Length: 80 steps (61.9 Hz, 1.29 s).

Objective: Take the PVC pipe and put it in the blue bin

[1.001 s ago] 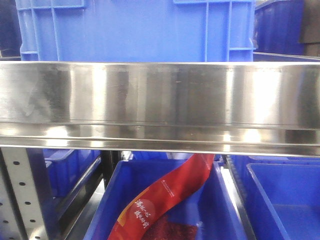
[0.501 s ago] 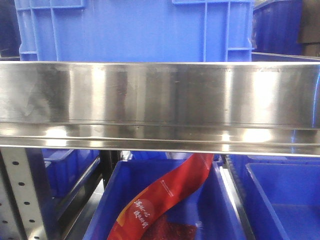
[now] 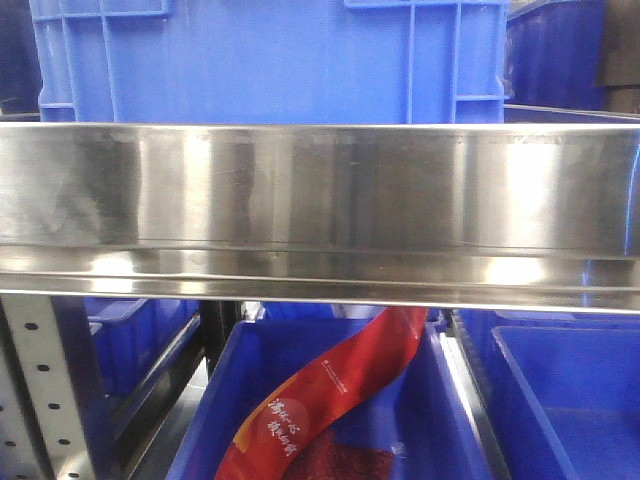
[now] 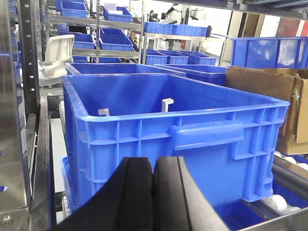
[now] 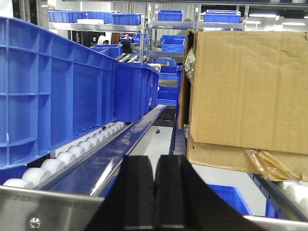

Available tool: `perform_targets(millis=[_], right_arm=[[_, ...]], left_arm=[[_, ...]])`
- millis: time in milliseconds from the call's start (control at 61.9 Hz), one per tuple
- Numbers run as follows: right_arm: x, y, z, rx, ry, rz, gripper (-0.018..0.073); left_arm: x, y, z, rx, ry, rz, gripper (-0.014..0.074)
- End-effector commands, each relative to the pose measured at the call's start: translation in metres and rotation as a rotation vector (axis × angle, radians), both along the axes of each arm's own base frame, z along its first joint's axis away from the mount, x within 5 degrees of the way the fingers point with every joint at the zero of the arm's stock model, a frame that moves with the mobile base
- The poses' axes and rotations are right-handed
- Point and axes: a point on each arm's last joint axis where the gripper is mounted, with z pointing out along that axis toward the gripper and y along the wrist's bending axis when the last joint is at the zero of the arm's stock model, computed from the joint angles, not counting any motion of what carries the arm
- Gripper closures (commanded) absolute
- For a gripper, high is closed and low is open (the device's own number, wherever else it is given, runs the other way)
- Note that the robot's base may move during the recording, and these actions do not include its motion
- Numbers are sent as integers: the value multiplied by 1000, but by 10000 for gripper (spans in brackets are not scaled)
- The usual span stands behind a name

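No PVC pipe shows clearly in any view. A large blue bin (image 4: 202, 139) stands right in front of my left gripper (image 4: 154, 166), whose black fingers are shut with nothing between them. Two small white pieces (image 4: 167, 103) stick up inside the bin near its front wall; I cannot tell what they are. My right gripper (image 5: 154, 163) is also shut and empty, and it points along a roller lane between a row of blue bins (image 5: 48, 91) and a cardboard box (image 5: 245, 82). Neither gripper appears in the front view.
A steel shelf rail (image 3: 320, 200) crosses the front view, with a blue bin (image 3: 270, 60) above it. Below it, a lower bin (image 3: 445, 400) holds a red packet (image 3: 330, 390). A cardboard box (image 4: 269, 91) stands to the right of the left gripper's bin and a steel upright (image 4: 12, 120) to its left. White rollers (image 5: 72, 154) run beside the right gripper.
The front view has shifted very slightly; nothing else has visibly moved.
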Motion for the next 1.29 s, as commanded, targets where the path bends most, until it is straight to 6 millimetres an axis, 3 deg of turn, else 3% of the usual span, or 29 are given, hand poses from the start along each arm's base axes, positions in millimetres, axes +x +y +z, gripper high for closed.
perform_targets(millis=[0,533,711,1034,1211,1276], right_arm=[[-1,-1,3,2,-40,-11,727],[-1,-1,3,2,-40,-11,727],[-1,-1,3,2,-40,-11,727],[-1,-1,3,2,-40,-11,727],[-1,-1,3,2,-40,-11,727],[-1,-1,3,2,-40,-11,727]], left_arm=[[-1,0,1,-12,-16,-5,707],[-3,2,-6,46,-30,6,707],[-17,14,-37,89,-50,68,707],[-35,37,-122,-31,-10,336,707],[-33,41,-151,-29,1,410,707],[-34,41,-147,-40,-44,414,707]])
